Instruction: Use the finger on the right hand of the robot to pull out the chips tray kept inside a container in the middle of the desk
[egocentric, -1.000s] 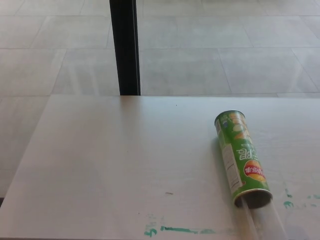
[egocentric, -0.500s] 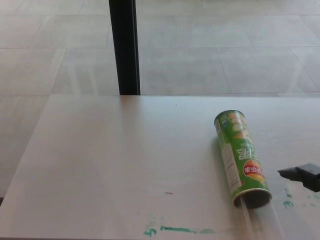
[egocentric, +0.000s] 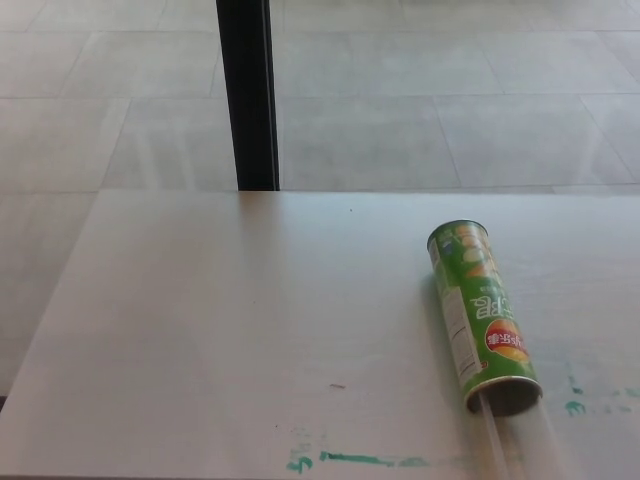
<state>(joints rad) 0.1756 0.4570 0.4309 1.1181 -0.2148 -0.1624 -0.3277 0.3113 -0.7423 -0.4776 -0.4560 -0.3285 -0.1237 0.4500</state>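
Head view: green chips can (egocentric: 484, 318) lying on side, right part of desk (egocentric: 220, 330), open mouth facing near edge. Clear tray (egocentric: 515, 440) seems partly poking out, hard to tell. Neither hand visible, so finger state unknown. Pull mostly toward the near edge, I'd guess.

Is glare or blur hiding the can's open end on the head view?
Head view: soft, even daylight with no hard glare; the green chips can is slightly soft but readable, its open end dark with shadow inside; the clear tray sticking out is faint against the pale desk.
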